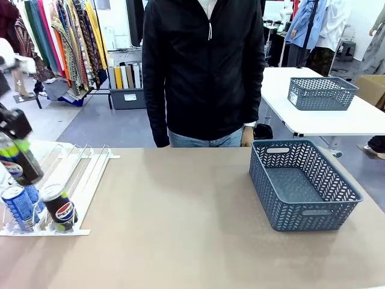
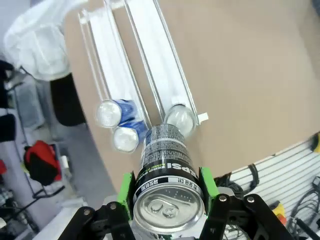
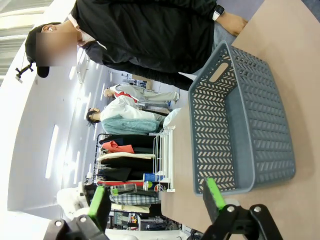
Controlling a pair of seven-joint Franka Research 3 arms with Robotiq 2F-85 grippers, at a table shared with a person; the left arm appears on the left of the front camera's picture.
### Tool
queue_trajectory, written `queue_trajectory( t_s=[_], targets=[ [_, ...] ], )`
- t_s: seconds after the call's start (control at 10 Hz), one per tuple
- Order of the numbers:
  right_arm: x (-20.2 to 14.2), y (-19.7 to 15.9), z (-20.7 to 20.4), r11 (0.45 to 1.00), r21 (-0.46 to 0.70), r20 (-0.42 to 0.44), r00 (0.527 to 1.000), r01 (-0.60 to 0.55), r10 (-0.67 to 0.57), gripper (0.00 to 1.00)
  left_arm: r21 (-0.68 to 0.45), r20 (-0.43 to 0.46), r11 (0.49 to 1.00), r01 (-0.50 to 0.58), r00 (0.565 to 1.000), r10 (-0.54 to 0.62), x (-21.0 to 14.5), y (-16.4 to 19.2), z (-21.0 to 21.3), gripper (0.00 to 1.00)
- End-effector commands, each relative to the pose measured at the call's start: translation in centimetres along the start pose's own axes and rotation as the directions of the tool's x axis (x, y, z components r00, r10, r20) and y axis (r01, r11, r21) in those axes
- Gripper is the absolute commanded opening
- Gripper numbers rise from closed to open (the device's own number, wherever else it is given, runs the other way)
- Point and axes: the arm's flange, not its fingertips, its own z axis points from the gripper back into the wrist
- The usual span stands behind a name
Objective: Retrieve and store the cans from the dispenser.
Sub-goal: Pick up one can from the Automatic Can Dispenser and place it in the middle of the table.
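Left tool [image 2: 167, 186] clamps a black can [image 2: 167, 162] between its green pads [image 2: 125, 189], over the dispenser [image 1: 90, 171] at the desk's [image 1: 180, 229] left edge; the front view shows it blurred and partly cut off. Two blue cans [image 1: 20, 208] and a Pepsi can [image 1: 60, 209] sit at the front stops. Right tool [image 3: 155, 200] gapes wide, empty.

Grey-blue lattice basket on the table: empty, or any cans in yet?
Empty. The grey-blue lattice plastic basket has a bare floor in the front and right wrist views; the left hand holds a black Pepsi can.

Bright, even indoor light; can tops [image 2: 107, 112] glare; wrist-view edges bend.
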Motion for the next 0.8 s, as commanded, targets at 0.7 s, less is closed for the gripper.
queue_trajectory(
  t_s=[0.7],
  targets=[
    [0.1, 0.2, 0.2, 1.0, 0.007, -0.006, 1.0, -0.009, 0.009, 1.0, -0.02, 0.03, 1.0, -0.022, 0.999, 0.023, -1.1, 2.2, 2.9, 0.0]
  ],
)
